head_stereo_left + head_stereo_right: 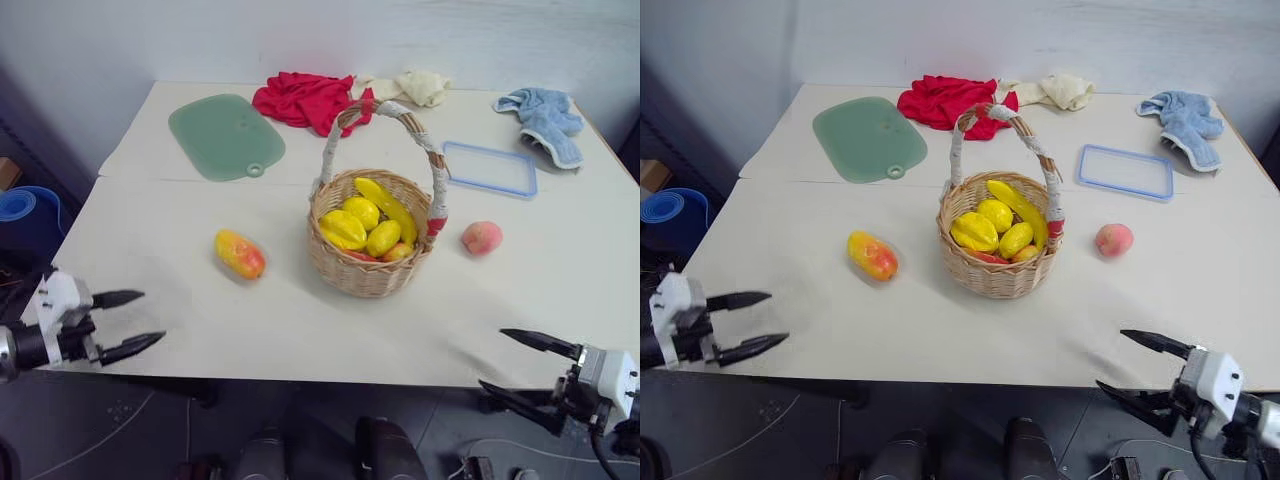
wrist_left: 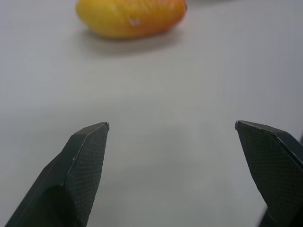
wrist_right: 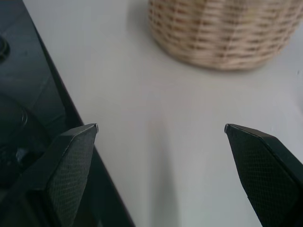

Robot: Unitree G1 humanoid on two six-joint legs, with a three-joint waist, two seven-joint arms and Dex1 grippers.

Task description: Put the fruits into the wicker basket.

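Opening step, by the look of it: left gripper (image 1: 143, 320) at the near desk (image 1: 300, 330) edge, jaws spread wide and empty, aimed at the mango (image 1: 240, 254) lying left of the wicker basket (image 1: 371, 262), so next calls for a reach forward and a close across the fruit's narrow side. Further right, peach (image 1: 482, 238) just beyond the basket, 2 fruits out so far, right gripper (image 1: 510, 363) equally wide, holding nothing. Left wrist view offers the mango's skin close up; head views alone give the peach.

Mango (image 2: 131, 18) cut off above
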